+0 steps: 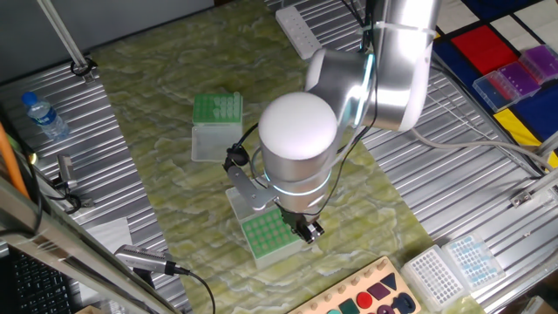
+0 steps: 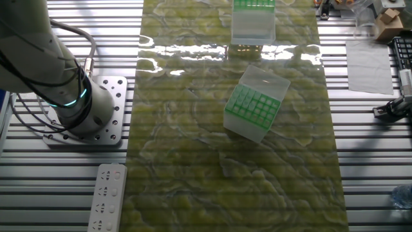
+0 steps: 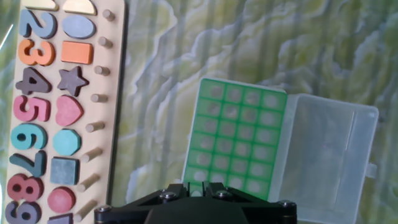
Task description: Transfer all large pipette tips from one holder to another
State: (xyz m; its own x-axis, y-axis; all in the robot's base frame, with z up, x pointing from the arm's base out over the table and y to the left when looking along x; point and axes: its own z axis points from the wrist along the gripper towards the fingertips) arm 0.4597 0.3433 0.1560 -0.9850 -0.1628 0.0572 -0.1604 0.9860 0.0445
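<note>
The near holder [image 1: 266, 235], a clear box with a green grid, lies under my gripper [image 1: 305, 228]. In the hand view its grid [image 3: 236, 140] shows pale, empty-looking wells, with the open clear lid [image 3: 326, 155] to the right. My gripper [image 3: 199, 188] hangs over the grid's lower left corner. Its jaws stand almost together, with a pale sliver that looks like a large pipette tip [image 3: 195, 192] in the narrow gap. The far holder [image 1: 216, 112] carries pale tips on its green top. Both holders show in the other fixed view, near [image 2: 251, 106] and far [image 2: 252, 19]; the gripper does not.
A wooden number board [image 3: 56, 106] lies left of the near holder in the hand view, also seen in one fixed view [image 1: 366, 296]. Clear racks [image 1: 453, 266] stand at the front right, purple boxes [image 1: 514, 78] at the back right. A water bottle [image 1: 44, 118] and a power strip [image 1: 301, 30] lie at the edges.
</note>
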